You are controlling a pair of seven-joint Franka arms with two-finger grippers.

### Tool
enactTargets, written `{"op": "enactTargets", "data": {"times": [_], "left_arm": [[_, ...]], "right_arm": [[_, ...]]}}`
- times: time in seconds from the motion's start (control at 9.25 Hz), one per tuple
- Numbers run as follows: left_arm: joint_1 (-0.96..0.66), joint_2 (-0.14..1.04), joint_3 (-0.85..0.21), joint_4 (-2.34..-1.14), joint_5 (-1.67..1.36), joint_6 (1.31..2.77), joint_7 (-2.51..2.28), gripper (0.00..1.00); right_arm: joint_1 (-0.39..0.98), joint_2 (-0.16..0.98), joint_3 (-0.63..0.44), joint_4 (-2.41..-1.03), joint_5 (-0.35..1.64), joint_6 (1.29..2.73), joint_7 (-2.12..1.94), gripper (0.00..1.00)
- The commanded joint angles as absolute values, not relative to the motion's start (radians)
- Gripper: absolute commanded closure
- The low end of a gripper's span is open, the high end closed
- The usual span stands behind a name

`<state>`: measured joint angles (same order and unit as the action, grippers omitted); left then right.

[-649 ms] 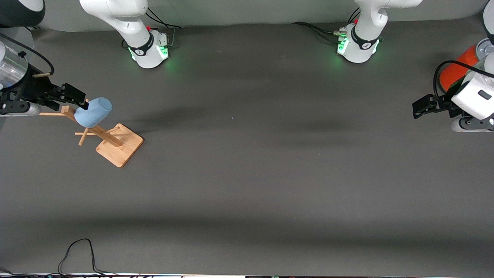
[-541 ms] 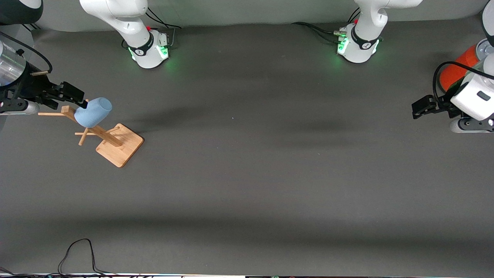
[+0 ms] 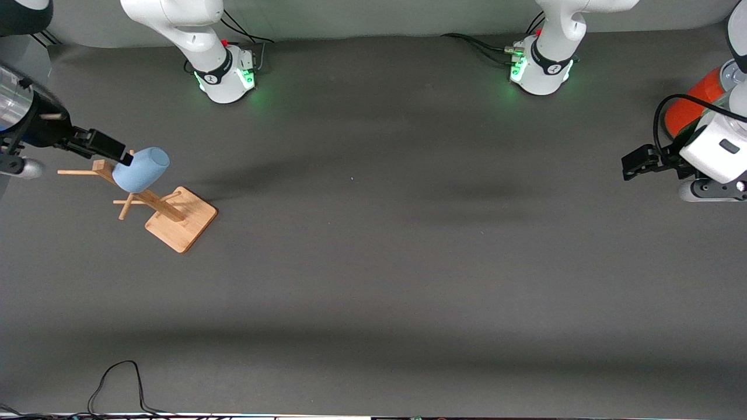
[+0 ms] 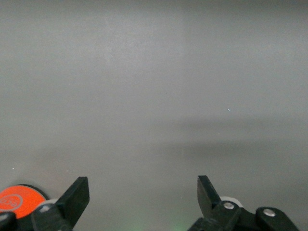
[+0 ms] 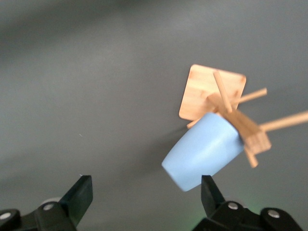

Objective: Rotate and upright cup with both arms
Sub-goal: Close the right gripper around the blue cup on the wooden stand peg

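The light-blue cup (image 3: 141, 169) hangs tilted on a peg of the wooden rack (image 3: 181, 219), toward the right arm's end of the table. My right gripper (image 3: 121, 154) is open and hovers right beside the cup, holding nothing. In the right wrist view the cup (image 5: 204, 149) has its closed end toward the camera, just off one fingertip of the right gripper (image 5: 147, 192). The rack's base (image 5: 209, 91) shows past it. My left gripper (image 3: 633, 165) waits open and empty at the left arm's end of the table. The left wrist view shows the left gripper (image 4: 143, 192) over bare mat.
An orange-red can (image 3: 686, 111) stands at the left arm's end of the table, partly hidden by that arm; the can (image 4: 17, 198) also shows in the left wrist view. A black cable (image 3: 117, 379) loops at the table edge nearest the front camera. Grey mat covers the table.
The right arm's wrist has swung back toward its end of the table while its fingertips stay beside the cup. The cup, the rack and the left arm have hardly moved.
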<state>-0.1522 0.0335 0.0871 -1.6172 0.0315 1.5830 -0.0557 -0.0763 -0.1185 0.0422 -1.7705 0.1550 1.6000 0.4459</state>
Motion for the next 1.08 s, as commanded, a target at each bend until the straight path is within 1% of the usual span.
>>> {"op": "enactTargets", "data": {"times": [0.0,0.11,0.22,0.32,0.54,0.76,0.97], "left_arm": [[-0.163,0.025,0.092,-1.624,0.035,1.578,-0.044,0.0],[-0.166,0.025,0.092,-1.626,0.034,1.578,-0.046,0.0],[-0.164,0.028,0.092,-1.626,0.034,1.578,-0.046,0.0],[-0.166,0.028,0.092,-1.626,0.034,1.578,-0.046,0.0],[-0.164,0.028,0.092,-1.621,0.032,1.583,-0.046,0.0],[-0.163,0.028,0.092,-1.62,0.034,1.583,-0.045,0.0],[-0.163,0.028,0.092,-1.62,0.034,1.578,-0.046,0.0]], "right_arm": [[-0.089,-0.08,-0.03,-1.761,0.248,1.586,0.773,0.0],[-0.089,-0.089,-0.038,-1.8,0.259,1.588,0.92,0.0],[-0.09,-0.097,-0.07,-1.843,0.306,1.583,0.996,0.0],[-0.087,-0.121,-0.121,-1.905,0.337,1.591,1.002,0.0],[-0.089,-0.15,-0.127,-1.983,0.339,1.627,1.002,0.0],[-0.08,-0.181,-0.143,-2.104,0.341,1.737,0.991,0.0],[-0.078,-0.189,-0.143,-2.167,0.339,1.802,0.974,0.0]]}}
